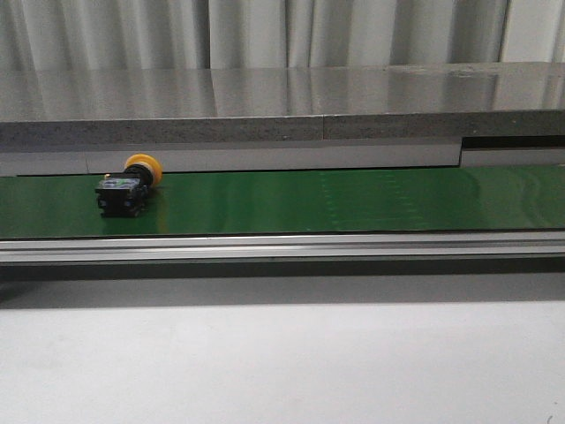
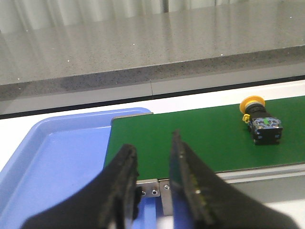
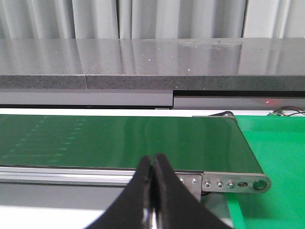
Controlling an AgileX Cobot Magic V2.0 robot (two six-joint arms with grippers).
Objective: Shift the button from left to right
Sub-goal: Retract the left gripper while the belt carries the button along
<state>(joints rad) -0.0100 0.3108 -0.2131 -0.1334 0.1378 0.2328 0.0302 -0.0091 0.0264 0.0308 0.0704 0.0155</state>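
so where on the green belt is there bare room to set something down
Nearly all of the green belt is free: everything from the button rightward, between the grey back rail and the aluminium front rail. The only occupied patch is at the left, where the button lies on its side. The blue tray off the belt's left end also looks bare.

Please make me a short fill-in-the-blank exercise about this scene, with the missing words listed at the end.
1. The button lies on the ____ belt.
2. The button's round cap is ____ in colour.
3. The left gripper hangs over the edge of a ____ tray.
4. The right gripper has its fingers ____.

Missing words: green; yellow; blue; shut
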